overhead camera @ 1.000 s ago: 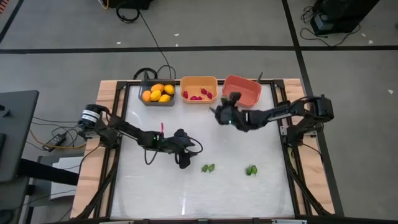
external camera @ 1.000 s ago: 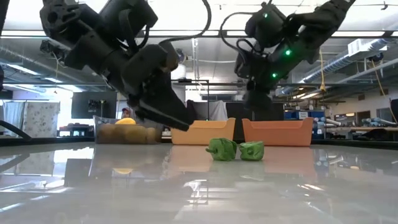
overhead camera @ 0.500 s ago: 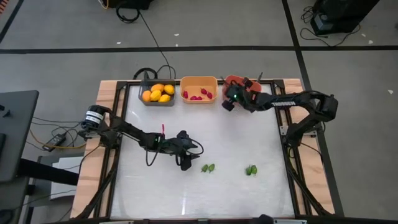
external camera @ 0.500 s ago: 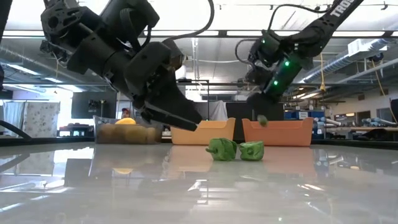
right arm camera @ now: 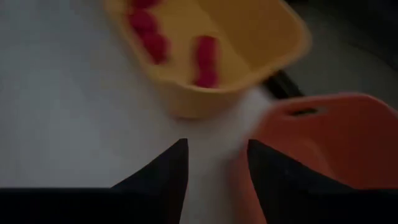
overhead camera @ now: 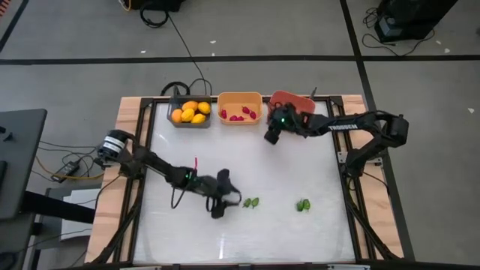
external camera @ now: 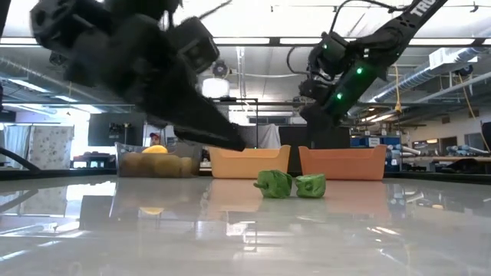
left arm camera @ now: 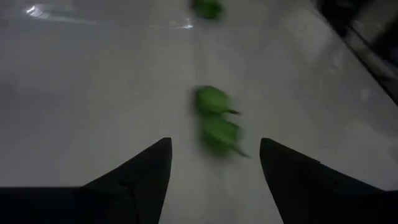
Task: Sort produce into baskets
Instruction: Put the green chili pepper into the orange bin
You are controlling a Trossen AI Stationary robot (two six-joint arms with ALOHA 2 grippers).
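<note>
Release done: my right gripper point(overhead camera: 271, 137), fingers now parted and empty, backs off the salmon basket point(overhead camera: 296, 103); my left gripper point(overhead camera: 222, 206), spread, nears the green pair point(overhead camera: 251, 202).

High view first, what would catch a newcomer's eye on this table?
Three small plastic baskets line the far edge: a dark grey basket of rounded yellow-orange fruits, an orange basket with red-magenta bits, and a salmon-red basket. The right gripper hangs open in front of the baskets. Nearer the front, the open left gripper points at a green piece, with another green piece lying farther right.
</note>
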